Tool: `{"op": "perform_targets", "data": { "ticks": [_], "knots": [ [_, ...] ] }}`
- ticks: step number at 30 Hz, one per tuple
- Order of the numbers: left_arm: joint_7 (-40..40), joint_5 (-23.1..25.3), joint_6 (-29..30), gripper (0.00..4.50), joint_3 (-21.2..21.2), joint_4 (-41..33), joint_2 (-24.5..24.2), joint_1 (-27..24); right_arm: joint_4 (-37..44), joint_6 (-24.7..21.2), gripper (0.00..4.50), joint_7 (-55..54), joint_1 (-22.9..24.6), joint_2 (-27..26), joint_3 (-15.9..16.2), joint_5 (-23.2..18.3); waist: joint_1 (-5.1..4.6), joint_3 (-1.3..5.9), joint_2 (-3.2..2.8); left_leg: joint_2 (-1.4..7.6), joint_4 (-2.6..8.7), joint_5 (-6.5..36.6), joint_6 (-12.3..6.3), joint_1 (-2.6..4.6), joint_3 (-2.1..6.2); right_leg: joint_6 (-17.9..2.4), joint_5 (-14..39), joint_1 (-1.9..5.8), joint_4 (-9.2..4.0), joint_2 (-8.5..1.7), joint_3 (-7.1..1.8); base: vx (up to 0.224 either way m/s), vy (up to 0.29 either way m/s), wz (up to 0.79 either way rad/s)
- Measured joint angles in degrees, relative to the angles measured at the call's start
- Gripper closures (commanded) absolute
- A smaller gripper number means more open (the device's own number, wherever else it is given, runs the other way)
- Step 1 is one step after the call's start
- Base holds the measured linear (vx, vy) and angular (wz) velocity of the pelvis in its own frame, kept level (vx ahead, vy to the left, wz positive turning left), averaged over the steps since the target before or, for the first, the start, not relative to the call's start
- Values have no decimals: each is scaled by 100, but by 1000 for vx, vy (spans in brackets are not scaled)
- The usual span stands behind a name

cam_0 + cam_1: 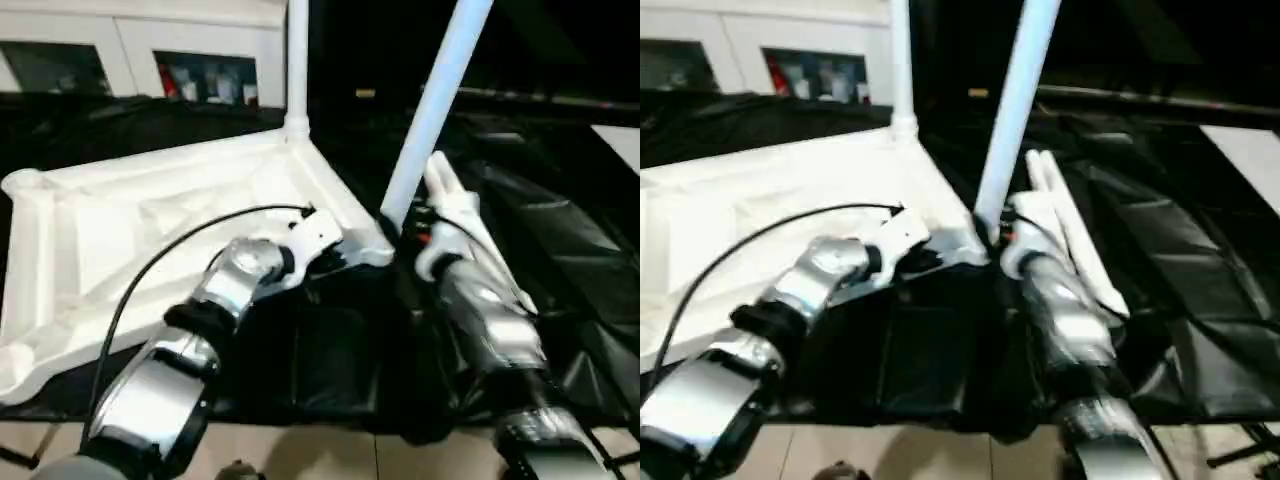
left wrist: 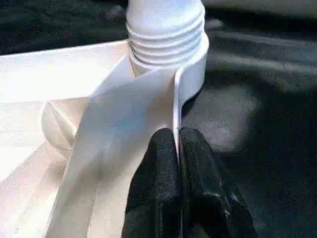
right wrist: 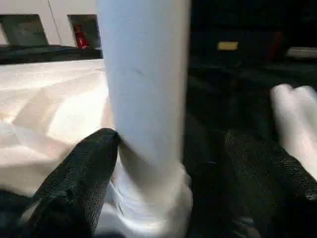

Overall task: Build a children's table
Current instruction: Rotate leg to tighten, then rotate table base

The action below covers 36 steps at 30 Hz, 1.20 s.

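Table top upside down on the black-covered counter, two legs standing in its sockets.

We find the table top (image 1: 150, 230) lying ribbed side up on the black sheet (image 1: 560, 250), with one leg (image 1: 297, 60) upright in the far corner socket and a second leg (image 1: 435, 105) leaning in the near corner socket. Loose legs (image 1: 1070, 240) lie on the sheet just beside that corner. Our left hand (image 2: 178, 163) is clenched on the thin rim wall of the top, near the threaded socket. Our right hand (image 3: 173, 168) stands released, its fingers (image 3: 84, 173) spread either side of the leaning leg's base.
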State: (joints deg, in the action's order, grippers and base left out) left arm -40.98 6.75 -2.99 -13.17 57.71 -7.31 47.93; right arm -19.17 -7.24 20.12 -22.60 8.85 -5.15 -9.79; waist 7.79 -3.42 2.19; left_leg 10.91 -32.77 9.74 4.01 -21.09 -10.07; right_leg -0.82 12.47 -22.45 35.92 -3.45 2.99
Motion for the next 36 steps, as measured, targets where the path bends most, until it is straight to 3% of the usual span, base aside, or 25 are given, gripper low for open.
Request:
{"op": "perform_targets", "data": {
  "ticks": [4, 7, 13, 16, 19, 22, 26, 28, 29, 31, 36],
  "knots": [
    [243, -517, -130, 367, 586, -89, 73, 156, 424, -156, 67, 56, 382, 144, -122, -95, -85, -14, 37, 8, -7, -11, -16, -24, -1, 1, -4, -35, 12, 5, 5, 0, 0, 0],
    [316, -667, -109, 347, 725, -314, 48, 296, 841, -323, 67, 197, 537, 158, -94, -189, -137, -13, 38, 8, -8, -11, -16, -24, -1, 0, -4, -35, 12, 4, 4, 0, 0, 0],
    [637, -702, 579, 302, 1076, -986, -626, 106, 1268, -704, 67, 719, 739, 392, 442, -170, -205, -13, 36, 12, -10, -6, -7, -24, -1, 0, -5, -36, 13, 7, 5, 0, 0, 0],
    [1082, -639, 1006, 277, 1389, -1684, -1174, -241, 1070, -739, 67, 725, 618, 356, 724, 43, -269, -13, 36, 13, -11, 3, 7, -26, 0, -1, -5, -37, 14, 7, 6, 0, 0, 0],
    [1546, -413, 1284, 249, 1877, -2616, -1773, -905, 674, -799, 67, 603, 391, 237, 848, 259, -304, -13, 32, 15, -11, 4, 9, -29, 3, -3, -3, -41, 13, 7, 12, 0, 0, 0],
    [1801, -296, 1436, 232, 2301, -3085, -2065, -1261, 463, -878, 67, 534, 291, 150, 976, 360, -232, -13, 35, 17, -17, 3, 10, -43, 13, -9, 1, -37, 12, 8, 26, 0, 0, 0],
    [2509, -42, 1622, 232, 3193, -3786, -2742, -2006, -180, -850, 67, 323, -180, -138, 1244, 554, -287, -9, 60, 24, -27, 1, 14, -42, 18, -12, -1, -36, 21, 10, 36, 0, 0, 0],
    [2768, 131, 1684, 232, 3519, -3594, -3610, -2556, -661, -778, 67, 190, -436, -289, 1257, 652, -379, -8, 62, 30, -27, 1, 17, -35, 16, -15, -3, -39, 24, 16, 34, 0, 0, 0],
    [2837, 199, 1742, 232, 3693, -3449, -3819, -2675, -755, -748, 67, 152, -442, -285, 1249, 701, -376, -7, 63, 30, -25, 0, 18, -35, 18, -14, -2, -37, 23, 16, 36, 0, 0, 0],
    [2924, 254, 1801, 232, 3919, -3234, -4056, -2878, -1005, -731, 67, 145, -492, -313, 1248, 740, -268, -4, 67, 29, -28, 0, 19, -37, 18, -13, -1, -28, 18, 13, 37, 0, 0, 0],
    [2864, 311, 1859, 232, 3900, -2521, -4367, -3245, -1307, -592, 67, 158, -832, -498, 1362, 770, -186, 2, 77, 29, -36, -3, 23, -26, 20, -14, -5, -16, 22, 12, 35, 0, 0, 0]
  ]
}}
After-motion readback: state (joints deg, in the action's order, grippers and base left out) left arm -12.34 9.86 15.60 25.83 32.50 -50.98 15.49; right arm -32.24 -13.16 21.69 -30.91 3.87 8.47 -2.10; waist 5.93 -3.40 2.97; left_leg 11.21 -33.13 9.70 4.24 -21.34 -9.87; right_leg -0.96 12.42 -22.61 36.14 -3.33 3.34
